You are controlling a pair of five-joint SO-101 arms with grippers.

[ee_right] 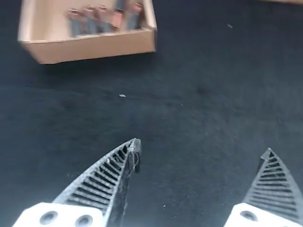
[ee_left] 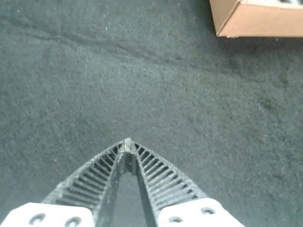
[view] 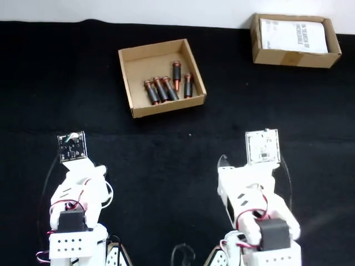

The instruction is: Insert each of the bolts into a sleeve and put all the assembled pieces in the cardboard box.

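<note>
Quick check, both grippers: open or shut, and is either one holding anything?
Left gripper: shut, holding nothing.
Right gripper: open, holding nothing.

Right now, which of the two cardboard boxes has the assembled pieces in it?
The square box nearer the table's middle: five assembled pieces lie on its floor. The other box, at the far right edge, holds a printed sheet.

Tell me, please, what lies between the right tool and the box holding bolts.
Right wrist view: only black cloth and a pale speck between right tool and box.
</note>
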